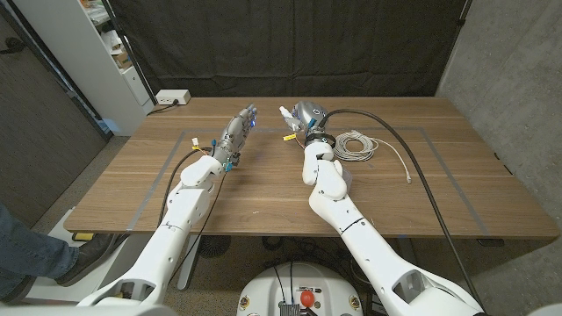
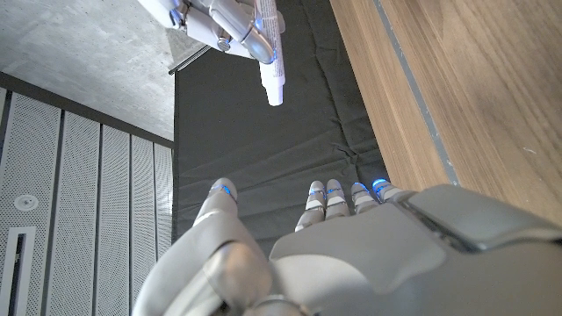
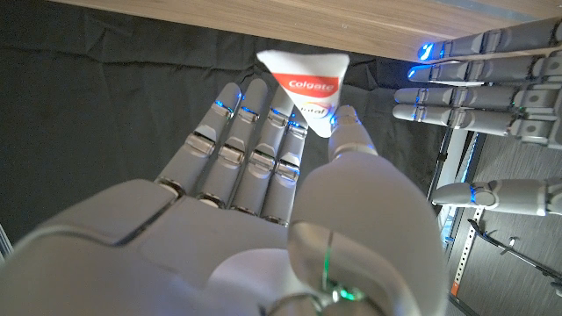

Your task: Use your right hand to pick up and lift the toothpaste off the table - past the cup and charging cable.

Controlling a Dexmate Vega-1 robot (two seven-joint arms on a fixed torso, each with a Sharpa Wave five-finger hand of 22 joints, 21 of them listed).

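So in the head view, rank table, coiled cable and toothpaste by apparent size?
1. Table, largest by far.
2. Coiled cable.
3. Toothpaste, only its tip visible past the right hand holding it, so its true size is unsure.

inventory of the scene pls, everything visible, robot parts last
toothpaste: one, white tube with red Colgate label, held in the right hand, off the table
charging cable: one, white, coiled on the table right of the right hand, one end trailing right
black cable: one, black, arcs across the table's right half
table: one, brown wood, grey tape rectangle on top
power strip: one, white, by the far-left corner
person's leg: one, blue jeans, bottom left
left hand: silver, empty, fingers apart, over the table left of centre
right hand: silver, grips the toothpaste
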